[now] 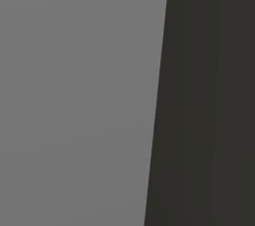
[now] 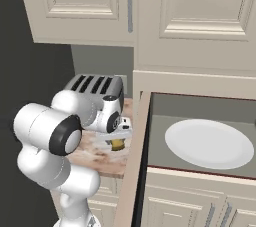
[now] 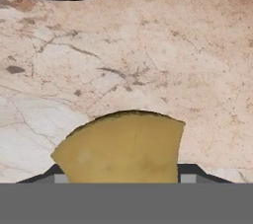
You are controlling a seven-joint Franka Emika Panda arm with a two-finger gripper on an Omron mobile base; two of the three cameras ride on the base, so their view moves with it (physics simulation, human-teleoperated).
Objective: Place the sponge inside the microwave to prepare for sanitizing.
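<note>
Sponge: the yellow sponge [image 3: 121, 149] lies flat on the marbled countertop [image 3: 163, 45], just in front of the silver four-slot toaster [image 2: 96, 88] and between it and the counter's front edge; in the right base view it shows as a small olive-yellow patch [image 2: 117, 144] under the hand.
Gripper: the gripper [image 3: 121, 176] straddles the sponge from above, a dark finger tip [image 3: 190, 171] showing at each side of it. The jaws stand partway in; whether the tips already press the sponge's sides I cannot tell.
Why so placed: the hand comes straight down so that the jaws can take the sponge across its width, judging by how the block sits centred between the tips.
Step in hand: most likely the closing of the grip, with the lift and carry not yet done.
Microwave: it stands open to the right of the toaster, its grey cavity and white round plate [image 2: 209, 143] bare, its door [image 2: 131, 171] swung out toward the robot.
Edges: the open door's edge rises just to the right of the sponge, between it and the cavity. The toaster's body is close behind the hand.
Open room: above the sponge there is free space up to the cream upper cabinets [image 2: 150, 6]. My judgement is that the sponge must be lifted clear of the door's edge before swinging right onto the plate.
</note>
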